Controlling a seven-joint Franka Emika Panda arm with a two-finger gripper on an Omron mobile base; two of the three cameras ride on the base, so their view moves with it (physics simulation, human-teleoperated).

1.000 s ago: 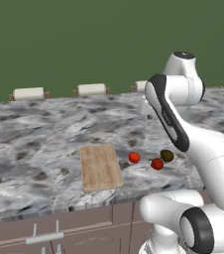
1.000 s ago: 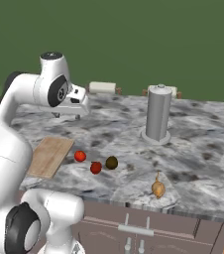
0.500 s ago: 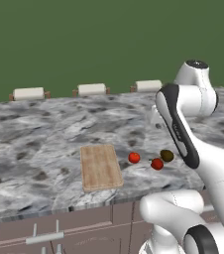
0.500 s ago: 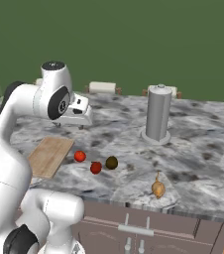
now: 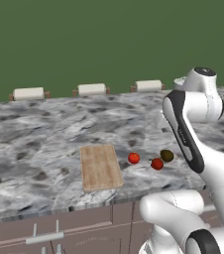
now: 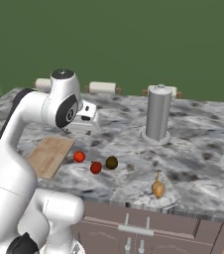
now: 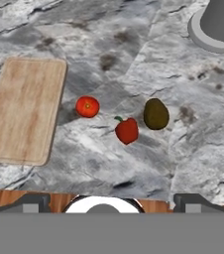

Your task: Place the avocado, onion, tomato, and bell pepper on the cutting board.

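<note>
The gripper [image 7: 104,201] is held high above the marble counter [image 7: 134,44] with its jaws spread wide and nothing between them. In the hand view, the cutting board [image 7: 25,116] is seen at nine o'clock, bare of vegetables. The tomato [image 7: 87,106] lies just beside the board's edge, the bell pepper [image 7: 127,130] near the centre, and the avocado [image 7: 156,114] just beside it at two o'clock. In the right base view, the onion [image 6: 157,188] sits at four o'clock, well apart from the board.
</note>
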